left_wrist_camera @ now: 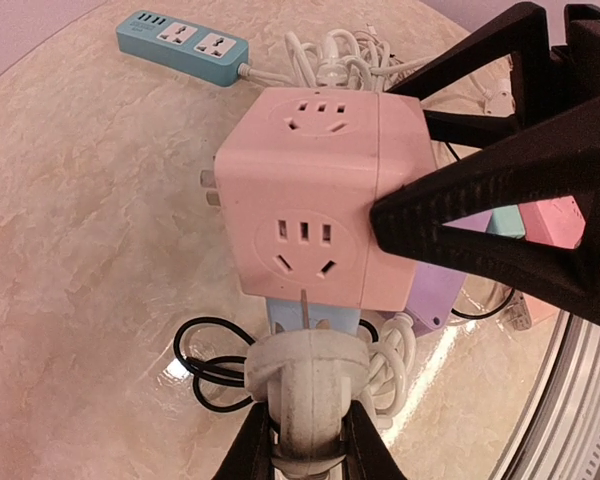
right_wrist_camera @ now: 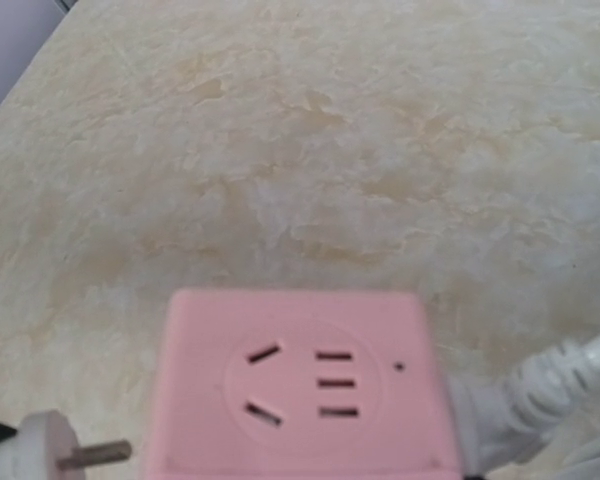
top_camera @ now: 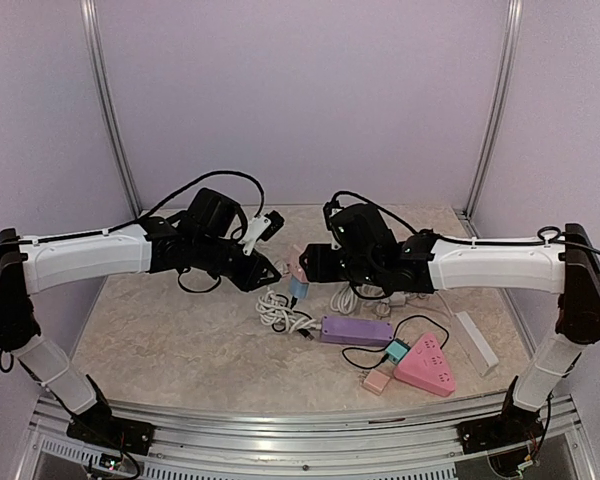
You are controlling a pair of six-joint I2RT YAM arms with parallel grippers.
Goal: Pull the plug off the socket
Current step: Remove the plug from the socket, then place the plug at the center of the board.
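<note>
my left gripper is clamped tight around the body of the white plug, one finger on each flank. my right gripper is closed across the pink socket cube, pinching it from its far side. both things hang above the table, between my two wrists and near the middle of the workspace.

from my left gripper the cube lies straight ahead, along the plug's own long axis. that axis runs from my left wrist toward the cube, and the plug points its pin at the cube's near face. a thin length of bare pin shows between plug and cube. in the right wrist view its tip ends just beside the cube's edge. i cannot tell whether the tip sits inside a slot or only in front of the face.

i judge the pull almost finished. what remains is a straight draw of my left arm backward along the pin's line, away from the cube, while my right holds firm. any sideways lean could bend the pin.
</note>
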